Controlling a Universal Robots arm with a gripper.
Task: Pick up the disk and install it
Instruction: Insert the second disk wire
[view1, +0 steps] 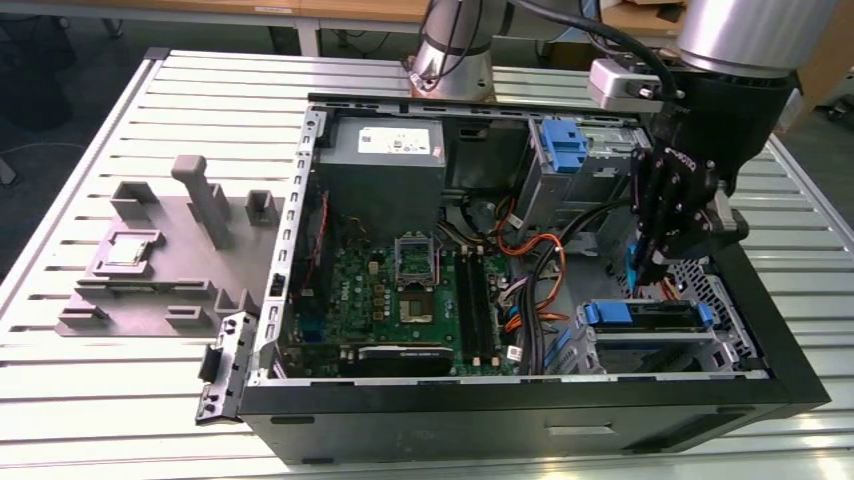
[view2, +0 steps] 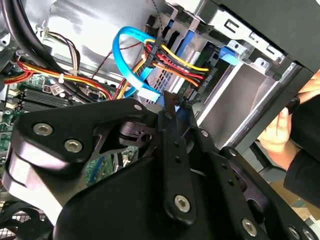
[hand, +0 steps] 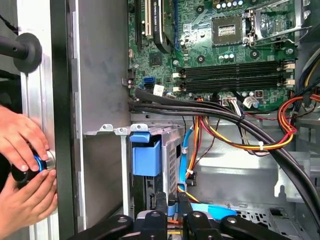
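Gripper (view1: 650, 262) (above drive cage (view1: 650, 335)) inside case.

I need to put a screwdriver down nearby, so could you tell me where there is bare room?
The slatted table is bare in front of the grey fixture. Inside the case it is crowded: cables cross between motherboard and drive cage, where the claw hangs.
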